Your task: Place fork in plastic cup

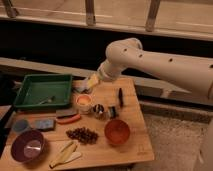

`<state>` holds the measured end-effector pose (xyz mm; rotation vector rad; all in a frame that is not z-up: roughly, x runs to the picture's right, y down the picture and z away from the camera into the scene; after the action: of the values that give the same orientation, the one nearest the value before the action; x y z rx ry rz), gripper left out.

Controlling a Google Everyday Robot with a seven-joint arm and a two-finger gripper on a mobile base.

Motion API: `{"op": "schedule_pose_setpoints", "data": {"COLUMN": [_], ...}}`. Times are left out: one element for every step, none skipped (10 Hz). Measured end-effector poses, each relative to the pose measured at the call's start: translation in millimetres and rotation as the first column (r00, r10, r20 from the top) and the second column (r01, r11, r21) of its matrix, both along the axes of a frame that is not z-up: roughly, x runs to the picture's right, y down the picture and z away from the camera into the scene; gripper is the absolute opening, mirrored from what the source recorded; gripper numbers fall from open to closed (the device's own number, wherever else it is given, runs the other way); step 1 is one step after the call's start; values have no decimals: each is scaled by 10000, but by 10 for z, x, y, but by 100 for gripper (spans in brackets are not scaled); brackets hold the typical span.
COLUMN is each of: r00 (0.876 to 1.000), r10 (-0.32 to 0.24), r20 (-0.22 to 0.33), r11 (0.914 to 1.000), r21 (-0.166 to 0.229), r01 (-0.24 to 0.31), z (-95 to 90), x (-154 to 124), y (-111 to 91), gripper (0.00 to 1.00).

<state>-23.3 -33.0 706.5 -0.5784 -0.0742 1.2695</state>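
Camera view, fork (47, 100) in tray (42, 78), tool (86, 86) beside

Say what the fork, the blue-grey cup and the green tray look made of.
The fork looks metal: thin, silvery glint. The cup seems plastic: dull, matte blue-grey. The tray is probably plastic: even green, moulded rim. The gripper hangs beside the tray's right edge.

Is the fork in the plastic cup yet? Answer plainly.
No, the fork lies in the green tray, apart from the plastic cup; the tool hovers by the tray's right edge.
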Motion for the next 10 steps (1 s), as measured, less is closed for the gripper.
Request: {"op": "schedule_pose_setpoints", "data": {"r00": [10000,9998,9992,9983,9969,9952,9931,9914,9882,9829], "r10": [16,63,143,246,333,367,347,284,172,-55], "r20": [59,190,363,523,708,902,1118,1275,1521,1842], "r11": [10000,9998,9996,9992,9990,9990,9992,9995,9999,9998], "r21": [85,189,250,286,269,230,155,84,-32,-183], "r01": [-17,-67,-152,-261,-353,-390,-367,-297,-169,90], "z": [76,173,271,378,486,595,704,793,869,937], "x": [-101,-249,-390,-509,-627,-745,-888,-999,-1118,-1213], "y": [-58,-140,-212,-283,-335,-378,-404,-411,-424,-435], "gripper": [80,80,80,80,80,80,80,80,80,80]}}
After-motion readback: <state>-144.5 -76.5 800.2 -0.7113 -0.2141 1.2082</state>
